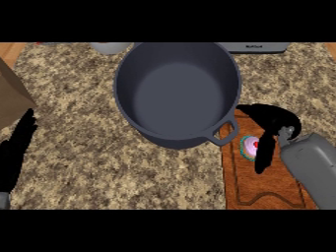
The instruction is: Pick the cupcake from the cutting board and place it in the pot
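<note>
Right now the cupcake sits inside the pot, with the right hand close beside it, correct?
No. The head view shows the cupcake on the cutting board, outside the pot; the right hand is close beside it.

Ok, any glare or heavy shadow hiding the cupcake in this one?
Head view: no glare, even light; the pot is only softly shaded inside. The right hand, not shadow, covers part of the cupcake.
</note>
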Available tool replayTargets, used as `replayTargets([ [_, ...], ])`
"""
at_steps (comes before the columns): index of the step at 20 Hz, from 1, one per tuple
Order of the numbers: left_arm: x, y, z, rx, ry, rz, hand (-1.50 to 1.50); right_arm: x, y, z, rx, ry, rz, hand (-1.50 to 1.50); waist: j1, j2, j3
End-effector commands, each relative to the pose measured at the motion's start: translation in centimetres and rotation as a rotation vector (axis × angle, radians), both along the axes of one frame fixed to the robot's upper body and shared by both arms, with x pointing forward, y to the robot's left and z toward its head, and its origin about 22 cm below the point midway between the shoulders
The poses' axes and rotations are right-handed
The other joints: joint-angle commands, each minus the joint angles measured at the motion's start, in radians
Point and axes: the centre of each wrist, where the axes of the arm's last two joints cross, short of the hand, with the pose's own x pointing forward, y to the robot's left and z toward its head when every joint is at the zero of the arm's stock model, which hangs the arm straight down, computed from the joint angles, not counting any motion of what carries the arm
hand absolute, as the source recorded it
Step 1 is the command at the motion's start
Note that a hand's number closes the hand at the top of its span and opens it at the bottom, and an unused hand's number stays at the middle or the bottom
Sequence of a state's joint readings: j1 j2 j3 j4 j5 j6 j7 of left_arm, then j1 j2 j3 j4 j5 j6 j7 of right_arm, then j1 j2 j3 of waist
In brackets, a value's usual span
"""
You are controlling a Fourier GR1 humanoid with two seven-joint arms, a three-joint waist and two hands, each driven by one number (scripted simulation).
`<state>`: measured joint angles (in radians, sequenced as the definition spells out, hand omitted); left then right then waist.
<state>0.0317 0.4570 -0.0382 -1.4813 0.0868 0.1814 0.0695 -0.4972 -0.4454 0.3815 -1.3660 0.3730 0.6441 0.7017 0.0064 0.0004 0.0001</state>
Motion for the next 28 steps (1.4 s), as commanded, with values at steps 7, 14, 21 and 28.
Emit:
replayTargets([
  [7, -0.4, -0.6, 1.8, 0.002, 0.004, 0.010, 0.00, 0.0, -0.8, -1.4, -0.045, 0.004, -0.017, -1.50, -0.002, -0.001, 0.000],
  [14, 0.1, 0.5, 0.9, 0.003, 0.013, -0.001, 0.00, -0.5, -0.7, -5.3, -0.057, 0.062, 0.053, 1.50, -0.001, 0.000, 0.000],
  [21, 1.0, -0.5, 0.1, 0.025, 0.000, 0.004, 0.00, 0.1, 2.4, -4.6, -0.019, -0.002, 0.105, 1.50, -0.002, 0.000, 0.000],
  [28, 0.1, -0.6, 0.8, 0.017, 0.003, -0.007, 0.00, -3.2, 4.8, -5.4, 0.073, -0.026, 0.437, 1.50, 0.002, -0.005, 0.001],
])
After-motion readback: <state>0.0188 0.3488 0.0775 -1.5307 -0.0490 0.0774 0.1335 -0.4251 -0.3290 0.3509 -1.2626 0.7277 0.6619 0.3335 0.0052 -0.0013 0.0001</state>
